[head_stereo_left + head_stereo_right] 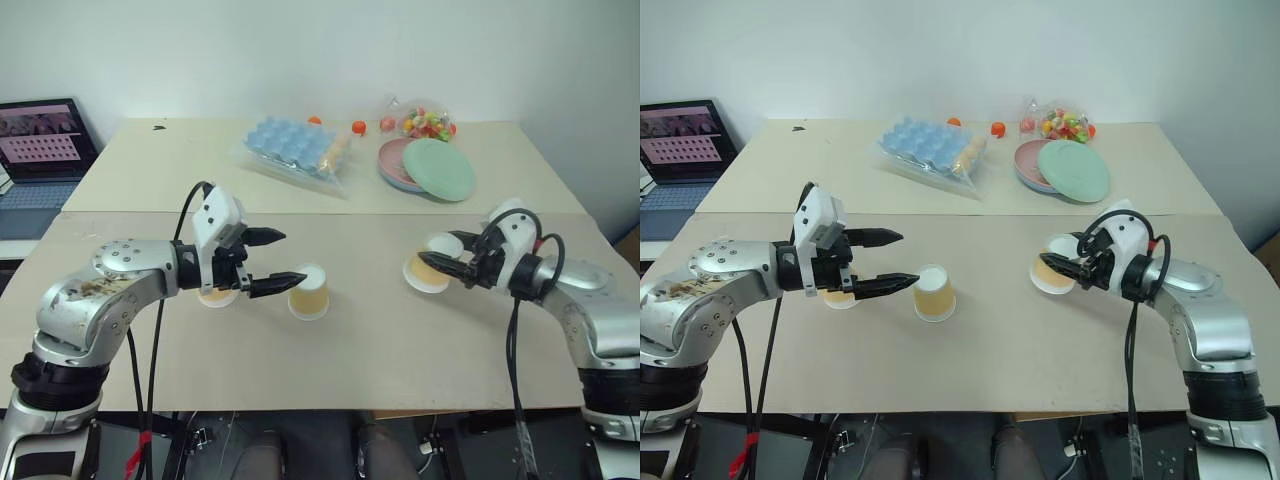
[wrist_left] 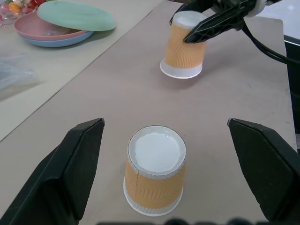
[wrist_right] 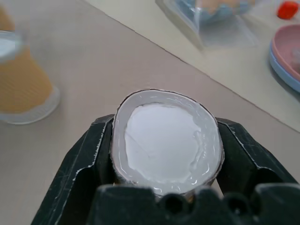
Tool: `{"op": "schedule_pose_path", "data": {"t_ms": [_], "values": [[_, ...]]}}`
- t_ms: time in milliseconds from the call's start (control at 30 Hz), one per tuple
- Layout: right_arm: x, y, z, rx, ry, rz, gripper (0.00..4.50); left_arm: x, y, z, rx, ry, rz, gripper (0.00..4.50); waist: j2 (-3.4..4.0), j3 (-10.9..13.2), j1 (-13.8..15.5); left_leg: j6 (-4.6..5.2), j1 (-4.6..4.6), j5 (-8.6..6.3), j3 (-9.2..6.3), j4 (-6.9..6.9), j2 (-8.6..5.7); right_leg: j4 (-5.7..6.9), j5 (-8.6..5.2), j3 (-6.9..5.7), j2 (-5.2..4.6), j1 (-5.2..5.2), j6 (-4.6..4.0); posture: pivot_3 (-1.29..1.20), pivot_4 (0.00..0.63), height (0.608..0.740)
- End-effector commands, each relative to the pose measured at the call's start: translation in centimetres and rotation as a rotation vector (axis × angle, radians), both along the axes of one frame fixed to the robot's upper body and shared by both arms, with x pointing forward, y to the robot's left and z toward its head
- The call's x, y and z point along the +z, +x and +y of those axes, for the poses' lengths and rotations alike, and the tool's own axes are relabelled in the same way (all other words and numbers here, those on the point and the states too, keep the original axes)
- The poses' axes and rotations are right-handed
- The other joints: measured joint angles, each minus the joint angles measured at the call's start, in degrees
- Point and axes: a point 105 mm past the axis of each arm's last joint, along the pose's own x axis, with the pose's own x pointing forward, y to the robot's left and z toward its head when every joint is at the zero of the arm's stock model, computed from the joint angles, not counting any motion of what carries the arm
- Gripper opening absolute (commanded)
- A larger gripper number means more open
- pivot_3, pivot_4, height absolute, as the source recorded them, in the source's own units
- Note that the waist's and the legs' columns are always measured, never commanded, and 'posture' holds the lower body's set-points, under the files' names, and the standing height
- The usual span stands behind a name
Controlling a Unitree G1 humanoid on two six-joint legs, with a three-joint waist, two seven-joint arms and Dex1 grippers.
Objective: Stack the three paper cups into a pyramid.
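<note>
Our right gripper (image 1: 432, 264) has its two black fingers clamped on the upper wall of one of the three paper cups, the right cup (image 1: 428, 272); the right wrist view shows that cup (image 3: 166, 140) squeezed slightly oval between them, its white base facing the camera, so we hold it upside down, which is how a pyramid of cups wants it. In the left wrist view the held cup (image 2: 183, 47) looks tilted with its rim near the table (image 1: 400, 350); whether it is touching or just off the surface we cannot tell. Our left gripper (image 1: 280, 262) stands spread wide and holds nothing, its fingers either side of the middle cup (image 1: 309, 292), which stands inverted on the table, well apart from the held one. We judge it waits there to steady that cup or simply to keep clear. The third cup (image 1: 216, 295) sits just behind our left wrist, largely hidden by it. The middle and left cups would serve as the base pair, though they look too far apart yet to carry a third. Farther back lie a blue egg tray (image 1: 290, 145) in a plastic bag, stacked pink and green plates (image 1: 428, 167), a bag of sweets (image 1: 428, 124) and a laptop (image 1: 45, 140) off to the left, none of them in our way.
</note>
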Motion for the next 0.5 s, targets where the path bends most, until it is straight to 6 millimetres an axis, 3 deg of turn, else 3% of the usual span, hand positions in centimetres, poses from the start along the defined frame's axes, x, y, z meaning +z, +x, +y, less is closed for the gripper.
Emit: {"op": "schedule_pose_path", "data": {"t_ms": [33, 500], "values": [[0.5, -1.3, 2.8, 0.079, 0.001, -0.009, 2.61, 0.6, 0.0, 0.6, 0.003, 0.023, -0.043, 4.50, 0.00, 0.00, 0.04, 0.00, 0.01, 0.00, 0.00, 0.00, -0.01, 0.00, -0.01, 0.00, -0.01, 0.00, 0.02, 0.00, 0.150, 0.736], [-1.8, -0.7, 7.3, 0.173, 0.049, 0.020, 2.61, 0.9, 0.2, 0.3, 0.005, 0.018, -0.059, 4.50, 0.00, 0.00, 0.23, -0.01, -0.01, 0.01, 0.01, 0.03, -0.02, 0.00, -0.09, -0.03, -0.02, -0.01, 0.14, 0.00, 0.150, 0.736]]}}
